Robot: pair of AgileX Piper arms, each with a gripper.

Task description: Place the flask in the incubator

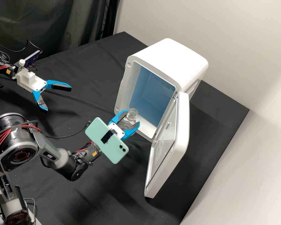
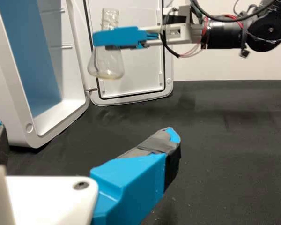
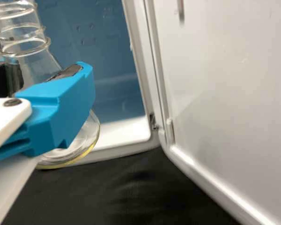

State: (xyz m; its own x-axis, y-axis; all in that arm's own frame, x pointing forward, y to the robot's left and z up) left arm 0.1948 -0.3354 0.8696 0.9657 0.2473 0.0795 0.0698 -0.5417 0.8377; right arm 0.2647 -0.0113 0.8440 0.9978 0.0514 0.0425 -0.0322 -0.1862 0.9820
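Clamped on the clear glass conical flask [image 1: 133,113], the right claw [image 1: 131,119] held it at the mouth of the open white incubator [image 1: 175,59], not yet inside; the left claw [image 1: 57,99] gaped apart.

R gripper [image 3: 35,86] clamped on flask [image 3: 30,51] | flask at incubator [image 3: 112,56] mouth | door [image 3: 225,93] open

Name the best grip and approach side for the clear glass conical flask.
Take the clear glass flask at its conical body, below the threaded neck, coming level from the side away from the open white incubator: it is upright, as the right end effector holds it.
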